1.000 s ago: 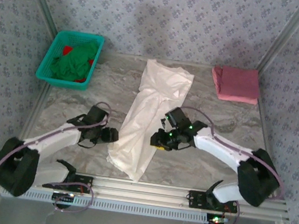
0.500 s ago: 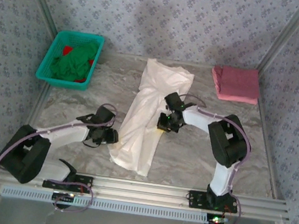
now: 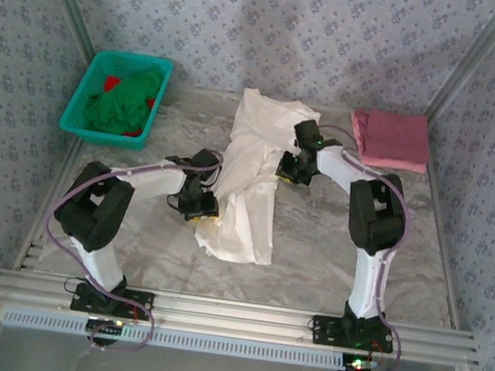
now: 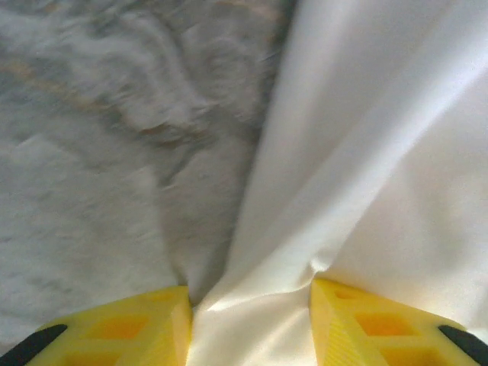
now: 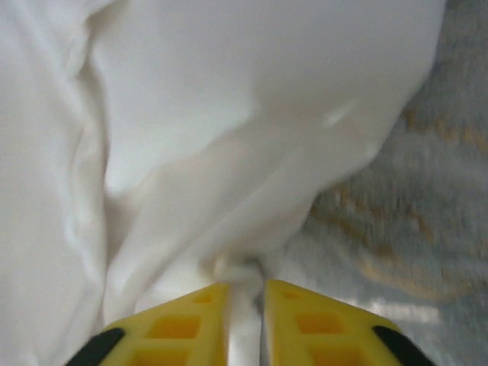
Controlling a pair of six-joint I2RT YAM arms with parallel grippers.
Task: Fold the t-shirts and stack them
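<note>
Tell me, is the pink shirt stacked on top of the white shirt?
No, the folded pink shirt lies by itself at the far right, apart from the white shirt.

White arm links (image 3: 152,177), black joints (image 3: 101,211), lilac cables (image 3: 54,212); yellow fingers (image 4: 122,328), square recesses, black tips.

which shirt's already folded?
The pink t-shirt, far right: a neat folded square. The cream-white t-shirt in the middle is not folded, just spread long and rumpled.
</note>
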